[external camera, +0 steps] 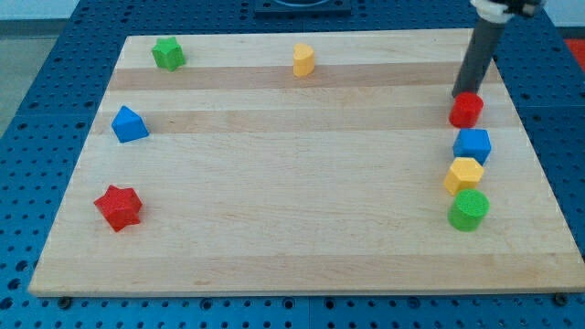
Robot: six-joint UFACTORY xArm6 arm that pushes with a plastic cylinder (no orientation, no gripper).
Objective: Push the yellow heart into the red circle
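The yellow heart (303, 60) stands near the view's top, a little right of centre. The red circle (466, 110) is at the view's right, at the head of a column of blocks. My tip (460, 93) is at the red circle's upper left edge, touching or nearly touching it, and the dark rod rises up to the view's top right. The yellow heart is far to the left of my tip.
Below the red circle lie a blue block (473, 145), a yellow block (463, 175) and a green circle (469, 210). A green star (168, 53) is at top left, a blue block (128, 124) at left, and a red star (119, 206) at lower left. All lie on the wooden board (292, 228).
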